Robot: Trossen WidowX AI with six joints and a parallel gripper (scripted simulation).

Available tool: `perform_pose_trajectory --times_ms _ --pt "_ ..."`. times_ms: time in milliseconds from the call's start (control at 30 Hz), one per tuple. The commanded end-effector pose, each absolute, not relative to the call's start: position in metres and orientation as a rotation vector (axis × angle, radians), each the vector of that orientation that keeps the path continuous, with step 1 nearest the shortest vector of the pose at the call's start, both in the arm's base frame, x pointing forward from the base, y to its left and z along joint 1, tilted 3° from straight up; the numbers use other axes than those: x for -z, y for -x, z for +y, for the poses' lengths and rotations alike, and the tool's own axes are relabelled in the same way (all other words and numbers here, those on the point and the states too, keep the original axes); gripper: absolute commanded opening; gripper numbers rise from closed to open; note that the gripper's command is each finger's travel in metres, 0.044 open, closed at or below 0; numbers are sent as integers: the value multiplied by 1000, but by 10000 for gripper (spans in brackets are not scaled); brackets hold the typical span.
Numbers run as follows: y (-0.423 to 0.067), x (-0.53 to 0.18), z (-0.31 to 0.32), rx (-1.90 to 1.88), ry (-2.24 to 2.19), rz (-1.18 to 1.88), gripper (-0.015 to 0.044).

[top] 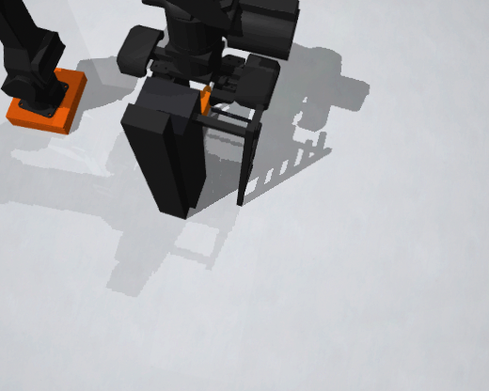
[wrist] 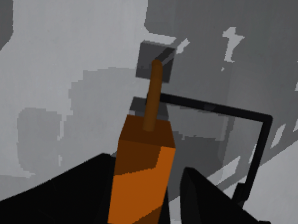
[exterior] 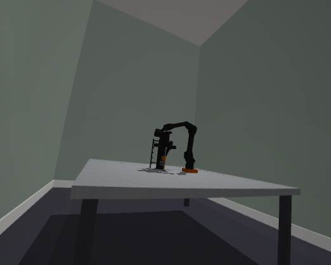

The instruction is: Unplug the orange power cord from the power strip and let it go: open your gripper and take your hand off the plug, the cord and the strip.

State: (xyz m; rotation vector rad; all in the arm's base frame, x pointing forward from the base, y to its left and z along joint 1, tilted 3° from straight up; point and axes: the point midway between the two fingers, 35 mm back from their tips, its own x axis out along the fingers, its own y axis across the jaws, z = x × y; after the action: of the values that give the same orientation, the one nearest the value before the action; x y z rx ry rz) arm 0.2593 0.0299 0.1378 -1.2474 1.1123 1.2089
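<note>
Arm arched over, gripper pointing straight down astride orange plug; fingers partly open, not gripping it.

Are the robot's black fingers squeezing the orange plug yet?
No, the black gripper straddles the orange block-shaped plug with a visible gap only on the right side.

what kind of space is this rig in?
Looks like a bare indoor room, probably a test cell: plain green walls, a dark floor, and one grey table carrying the arm and the power strip.
</note>
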Motion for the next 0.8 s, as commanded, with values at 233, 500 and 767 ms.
perform_pose_trajectory --times_ms 233,500,767 --pt "-259 -130 30 -1211 1247 1114 134" --pt "-259 -130 30 -1211 1247 1114 22" --pt "-260 -130 34 -1211 1246 1114 0"
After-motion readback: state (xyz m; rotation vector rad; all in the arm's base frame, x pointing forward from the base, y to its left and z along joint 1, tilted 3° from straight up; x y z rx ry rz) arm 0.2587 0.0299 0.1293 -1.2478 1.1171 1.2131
